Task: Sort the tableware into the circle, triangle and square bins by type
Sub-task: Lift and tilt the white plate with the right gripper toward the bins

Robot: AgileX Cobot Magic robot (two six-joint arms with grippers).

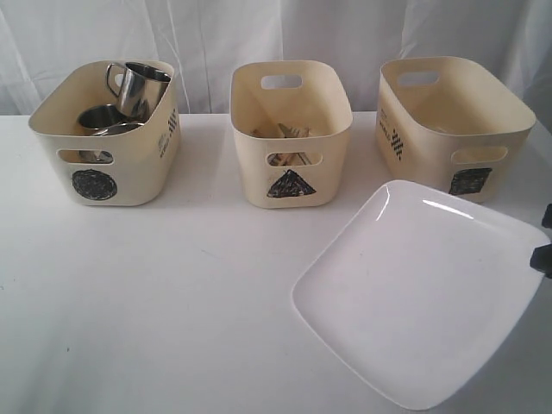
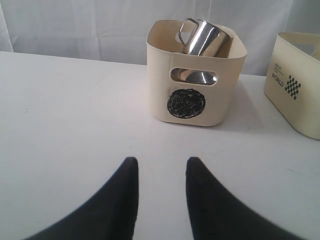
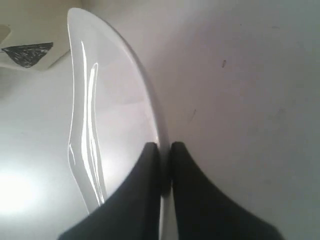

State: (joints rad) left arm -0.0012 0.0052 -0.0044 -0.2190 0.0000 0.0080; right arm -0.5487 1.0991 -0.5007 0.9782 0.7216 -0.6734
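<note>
- Far left, steel mugs (image 1: 142, 86) are gathered in the circle bin (image 1: 52, 129).
- The left gripper (image 2: 161, 162) is partly open, empty.
- Utensils (image 1: 291, 131) are grouped in the middle triangle bin (image 1: 250, 121).
- Near right, the plate (image 1: 414, 293) is pinched at its rim by the right gripper (image 3: 165, 147), probably for the square bin (image 1: 414, 129) behind.

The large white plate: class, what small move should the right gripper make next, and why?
Probably raise the plate a little and ease it toward the square bin just behind it. The right gripper is clamped on its rim, and it looks tilted off the table, so carrying seems next.
</note>
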